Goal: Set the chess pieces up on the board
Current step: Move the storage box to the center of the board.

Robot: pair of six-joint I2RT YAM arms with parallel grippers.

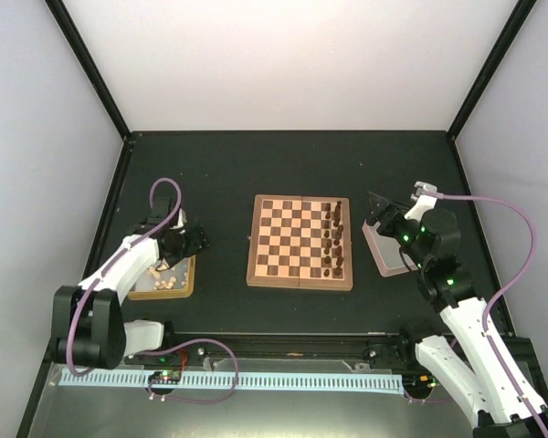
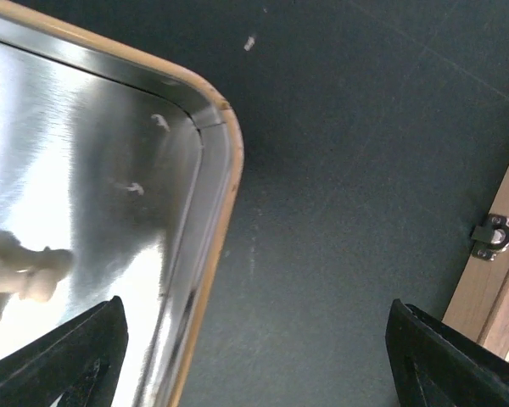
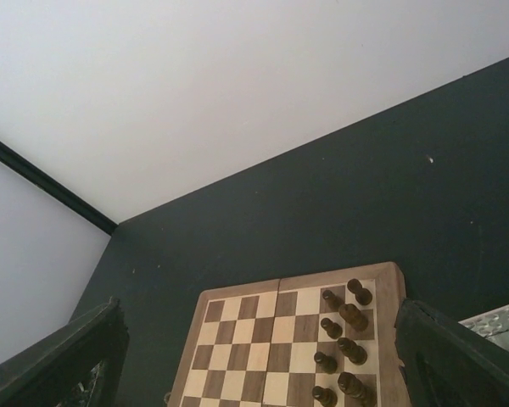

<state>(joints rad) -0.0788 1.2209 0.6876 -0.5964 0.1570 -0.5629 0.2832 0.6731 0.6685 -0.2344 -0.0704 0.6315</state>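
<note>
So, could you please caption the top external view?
Dark pieces line the board's right side; pale pieces lie in the tin near the left gripper.

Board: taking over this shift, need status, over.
Left gripper open at tin edge, right gripper open by tray, both empty. Dark pieces lined on board, right side; pale pieces in tin. Nothing blocking board.

The board (image 1: 283, 242) has tan and dark brown checks (border reddish-brown). Its pieces (image 1: 332, 239) are dark brown, the tin (image 2: 227, 161) silver with a gold rim, the table (image 1: 228, 173) black.
</note>
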